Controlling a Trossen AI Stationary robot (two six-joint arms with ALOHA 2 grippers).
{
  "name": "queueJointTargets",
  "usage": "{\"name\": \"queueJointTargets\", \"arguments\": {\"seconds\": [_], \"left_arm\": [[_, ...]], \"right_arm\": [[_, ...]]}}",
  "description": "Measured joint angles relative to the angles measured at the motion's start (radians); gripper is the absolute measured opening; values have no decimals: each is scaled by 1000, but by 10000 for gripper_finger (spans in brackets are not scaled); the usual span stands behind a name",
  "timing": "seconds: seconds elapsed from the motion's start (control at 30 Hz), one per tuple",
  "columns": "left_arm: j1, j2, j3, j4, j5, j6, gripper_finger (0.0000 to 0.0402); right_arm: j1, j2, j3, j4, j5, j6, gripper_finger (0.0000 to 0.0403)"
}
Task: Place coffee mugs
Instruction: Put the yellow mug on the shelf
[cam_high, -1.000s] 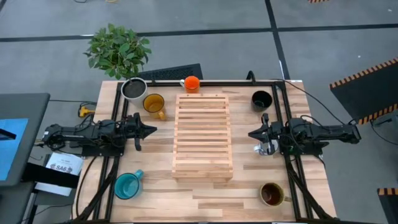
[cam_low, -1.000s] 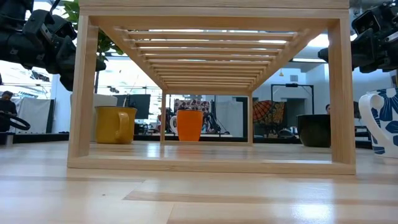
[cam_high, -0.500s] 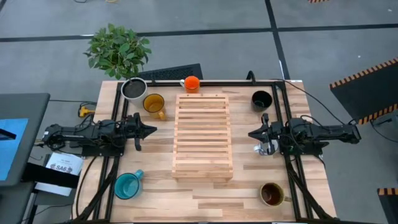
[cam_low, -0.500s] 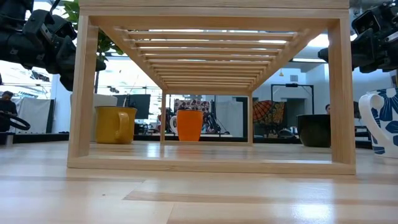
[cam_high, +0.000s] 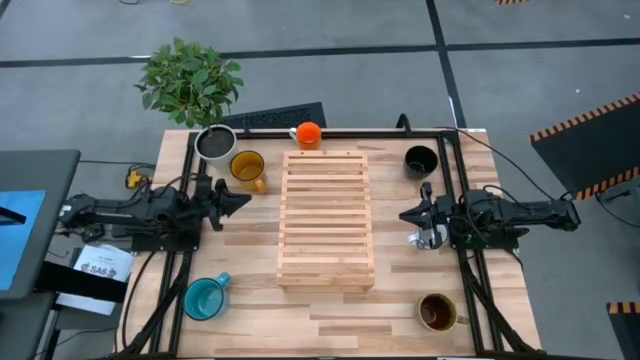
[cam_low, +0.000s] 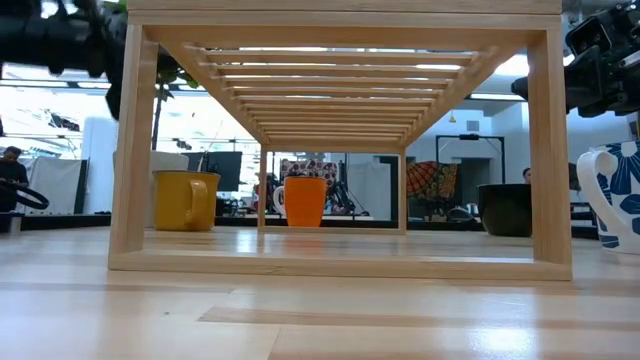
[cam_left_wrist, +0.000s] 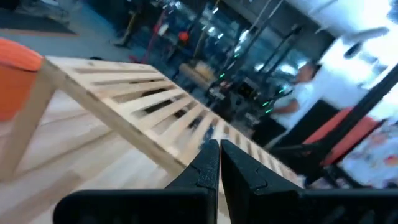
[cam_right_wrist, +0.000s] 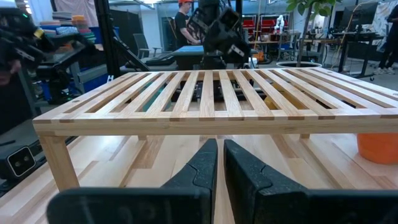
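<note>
Mid-table, slatted pale-wood rack (cam_high: 326, 220)

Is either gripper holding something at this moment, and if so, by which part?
Nothing is held. The left gripper has its fingers shut on nothing, the right gripper has its fingers slightly open, and the mugs stand on the table.

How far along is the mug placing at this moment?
Nothing looks placed: the slatted rack carries no mugs. The yellow mug, orange mug, black mug, teal mug, brown mug and white mug all stand on the table. Left gripper and right gripper hold nothing, the left jaws shut, the right slightly open. All six remain.
</note>
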Motion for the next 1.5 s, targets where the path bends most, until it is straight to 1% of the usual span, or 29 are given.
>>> {"name": "queueJointTargets", "arguments": {"seconds": [0.07, 0.13, 0.23, 0.3, 0.37, 0.43, 0.53, 0.6, 0.73, 0.8, 0.93, 1.07, 1.17, 1.3, 1.37, 1.5], "left_arm": [[0, 113, 89, -96, -31, 32, 0], [0, 236, 197, -201, -52, 102, 0], [0, 384, 357, -409, -58, 278, 0], [0, 471, 451, -515, -57, 390, 0], [1, 543, 527, -610, -55, 471, 0], [12, 606, 600, -690, -69, 503, 0], [70, 676, 674, -841, -101, 470, 6], [127, 703, 689, -889, -83, 493, 18], [279, 736, 687, -895, 65, 604, 64], [346, 758, 686, -904, 109, 671, 93], [434, 812, 686, -905, 120, 787, 149], [495, 887, 686, -936, 119, 810, 189], [516, 940, 685, -964, 114, 850, 203], [518, 1001, 685, -980, 60, 926, 206], [518, 1026, 685, -980, 58, 955, 206], [518, 1071, 685, -972, 56, 959, 205]], "right_arm": [[0, 0, 0, 0, 0, 0, 56], [0, 0, 0, 0, 0, -1, 56], [0, 0, 0, 0, 0, -3, 56], [0, 0, 0, 0, 0, -3, 56], [0, 0, 0, 0, 0, -3, 56], [0, 0, 0, 0, 0, -3, 56], [0, 0, 0, 0, 0, -3, 56], [0, 0, 0, 0, 0, -3, 56], [0, 0, 0, 0, 0, -3, 56], [0, 0, 0, 0, 0, -3, 56], [0, 0, 0, 0, 0, -3, 56], [0, 0, 0, 0, 0, -2, 56], [0, 0, 0, 0, 0, -2, 56], [0, 0, 0, 0, 0, 1, 56], [0, 0, 0, 0, 0, 1, 56], [0, 0, 0, 0, 0, 1, 56]]}}
